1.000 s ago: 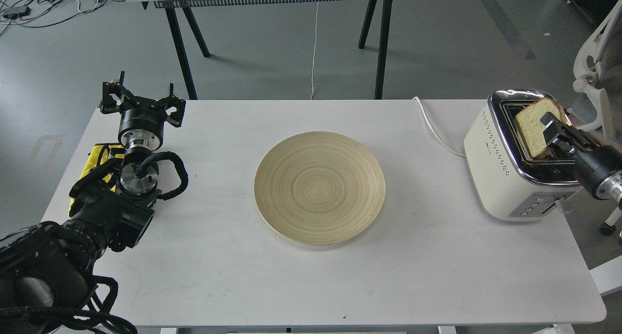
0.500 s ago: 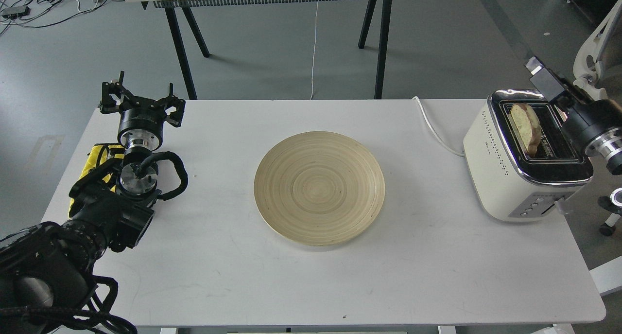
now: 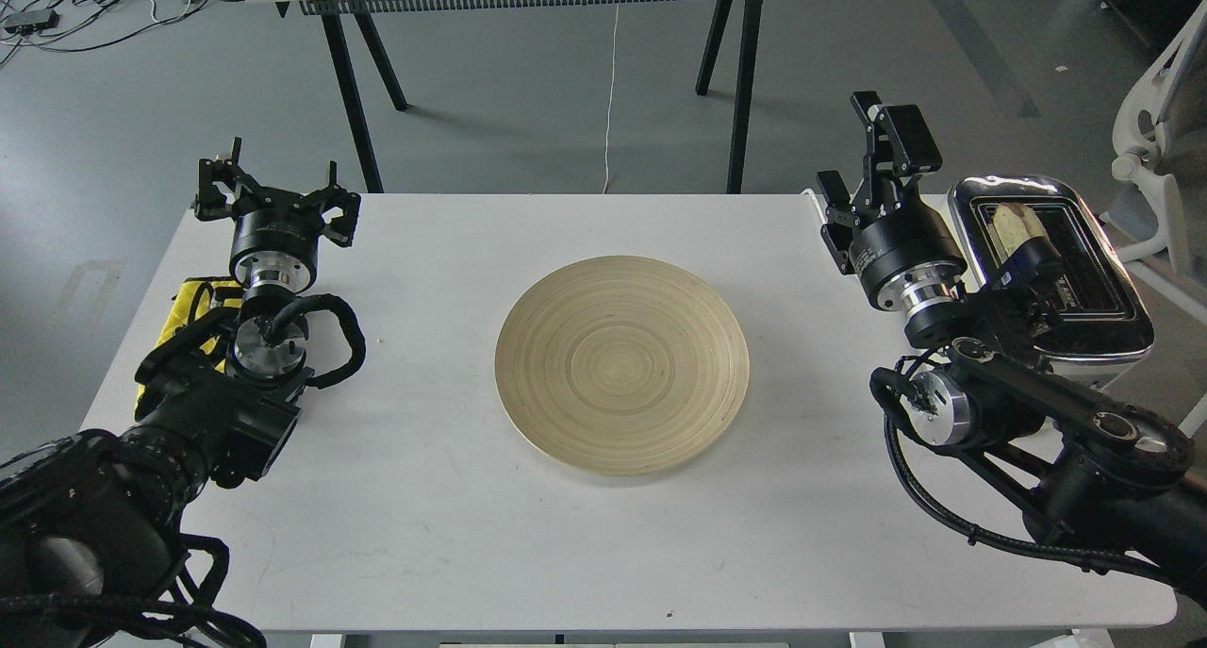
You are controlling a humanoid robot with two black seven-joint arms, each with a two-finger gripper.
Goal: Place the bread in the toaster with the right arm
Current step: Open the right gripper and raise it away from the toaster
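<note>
The left gripper rests at the table's nine o'clock edge, fingers spread wide and empty, with a yellow object just behind its arm. At the centre of the white table lies the bamboo plate, bare.

At about two o'clock stands the right gripper, pointing toward twelve, its two fingers parted wide and holding nothing. It is just left of the toaster, clear of the chrome top, while the right arm crosses in front of the toaster's body.

The bread sits in the toaster's left slot, sunk so that only its rounded crust shows above the rim. The placing looks done; the slice appears fully seated.

What remains, by my judgement, is a clean retreat. The forearm is close against the toaster's side, so the arm should draw toward six o'clock without brushing the casing or catching the white power cord near the gripper, and the jaws should stay apart.
</note>
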